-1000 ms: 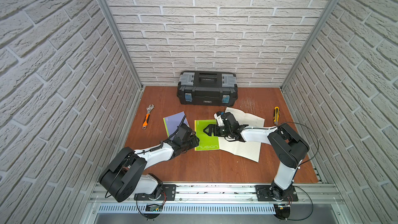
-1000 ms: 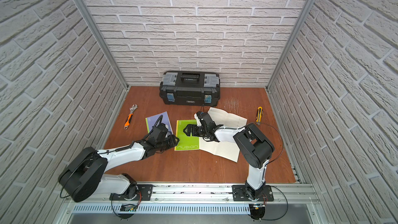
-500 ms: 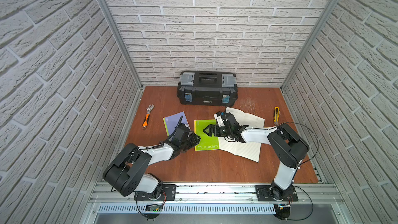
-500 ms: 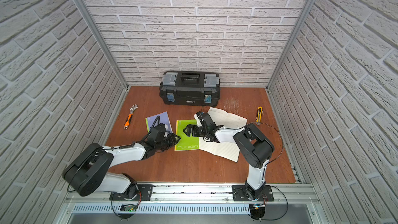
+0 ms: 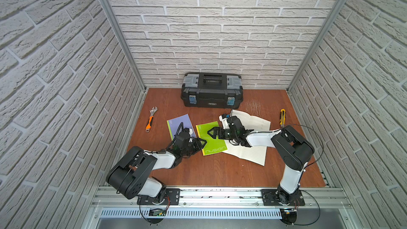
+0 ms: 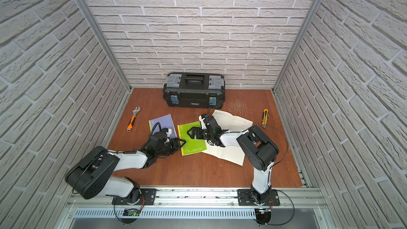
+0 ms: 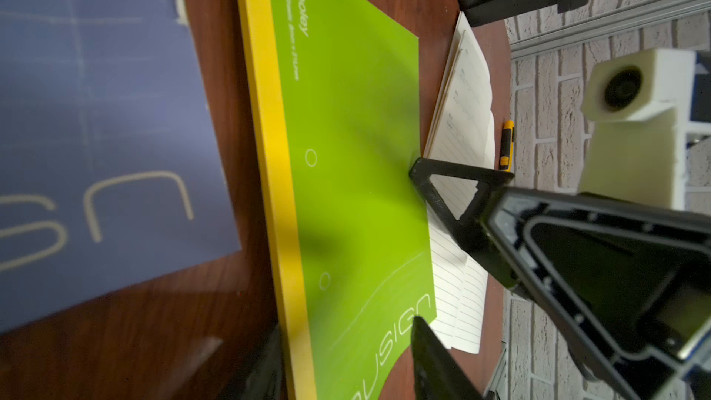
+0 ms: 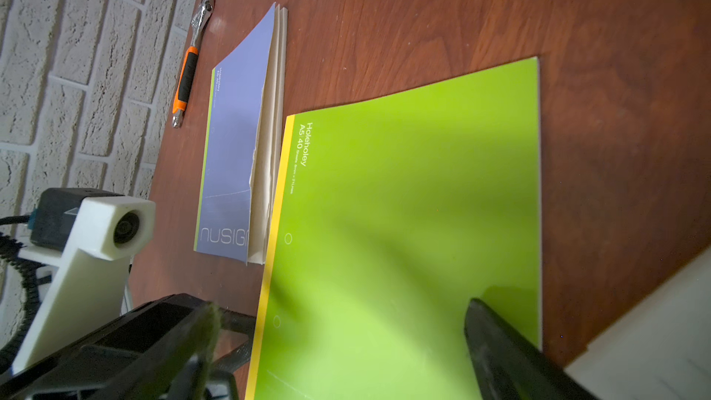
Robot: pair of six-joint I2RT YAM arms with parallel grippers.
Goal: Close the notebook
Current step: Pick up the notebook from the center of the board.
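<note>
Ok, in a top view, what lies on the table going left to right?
Orange-handled silver wrench, purple closed notebook, green closed notebook, open white lined notebook, yellow utility knife.

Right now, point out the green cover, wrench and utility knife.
green cover (image 5: 214,143), in a top view, above the lettering
wrench (image 5: 150,121), in a top view, orange handle
utility knife (image 5: 282,117), in a top view, yellow body

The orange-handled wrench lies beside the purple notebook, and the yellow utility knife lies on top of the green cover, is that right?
No: the yellow utility knife lies on the bare table, well apart from the green cover, as both top views show. The orange-handled wrench does lie beside the purple notebook.
</note>
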